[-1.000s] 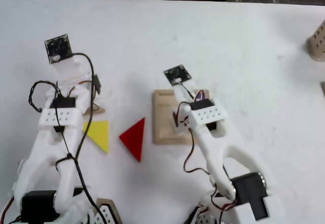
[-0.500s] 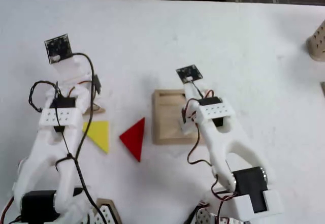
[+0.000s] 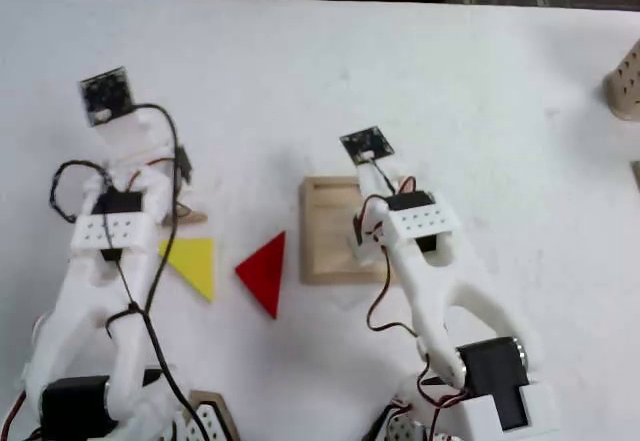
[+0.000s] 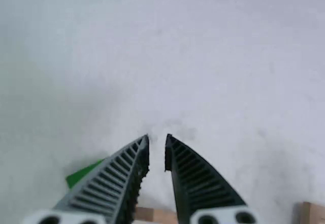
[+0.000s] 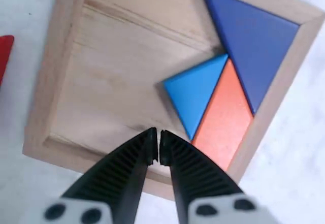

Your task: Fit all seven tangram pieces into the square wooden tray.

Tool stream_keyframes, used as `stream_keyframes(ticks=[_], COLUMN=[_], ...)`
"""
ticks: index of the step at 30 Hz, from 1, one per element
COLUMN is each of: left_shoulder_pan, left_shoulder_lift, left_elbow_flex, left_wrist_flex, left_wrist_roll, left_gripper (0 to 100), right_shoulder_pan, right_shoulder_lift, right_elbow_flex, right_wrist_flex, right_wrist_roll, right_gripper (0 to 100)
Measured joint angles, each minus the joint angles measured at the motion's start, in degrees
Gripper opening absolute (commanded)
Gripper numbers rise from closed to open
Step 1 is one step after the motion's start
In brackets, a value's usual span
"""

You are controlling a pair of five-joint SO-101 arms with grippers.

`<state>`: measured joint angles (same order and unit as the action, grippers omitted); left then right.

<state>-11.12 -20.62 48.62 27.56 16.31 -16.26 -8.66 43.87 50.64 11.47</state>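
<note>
The right gripper (image 5: 156, 137), jaws closed on nothing, hangs over the tray (image 5: 45, 107) rim. The left gripper (image 4: 156, 142), barely parted and empty, sits over the table (image 4: 203, 56). Three pieces (image 5: 195, 89) fill one tray corner, and the red triangle (image 3: 264, 271) lies outside. Dipping could knock the tray, unseating them.

1. My left arm (image 3: 100, 281) and right arm (image 3: 440, 291): white printed shells, black servo blocks.
2. Black cables (image 3: 134, 306) loop along my left arm; red and black wires (image 3: 372, 306) run along the right.
3. 1 small black camera board (image 3: 104, 96) per wrist.
4. My left gripper (image 4: 156, 148) and right gripper (image 5: 156, 137): dark ribbed fingers, white bases with round holes.
</note>
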Motion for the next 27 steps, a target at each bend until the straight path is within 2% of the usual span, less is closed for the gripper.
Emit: stream_keyframes(ticks=[9, 17, 22, 25, 27], left_shoulder_pan=[-22.77, -38.68, -39.65, -36.22, -32.88], left_shoulder_lift=[-0.18, -0.18, 7.47, 14.86, 18.81], left_elbow_flex=[-3.96, 1.67, -3.16, -9.67, -13.45], left_wrist_flex=[10.55, 2.64, 6.33, 13.01, 17.49], left_wrist_roll=[0.00, 0.00, 0.00, -0.26, -3.34], left_gripper=[8, 8, 8, 8, 8], right_shoulder_pan=[0.18, 0.18, 0.00, 0.09, 0.00], right_shoulder_lift=[0.00, 0.00, 0.00, 0.00, 0.00], right_elbow_flex=[0.00, 0.00, 0.00, 0.00, 0.00], right_wrist_flex=[-0.53, -0.53, -0.53, -0.53, -0.53], right_wrist_roll=[0.00, 0.00, 0.00, 0.00, 0.00], right_gripper=[1.8, 1.8, 1.8, 1.8, 1.8])
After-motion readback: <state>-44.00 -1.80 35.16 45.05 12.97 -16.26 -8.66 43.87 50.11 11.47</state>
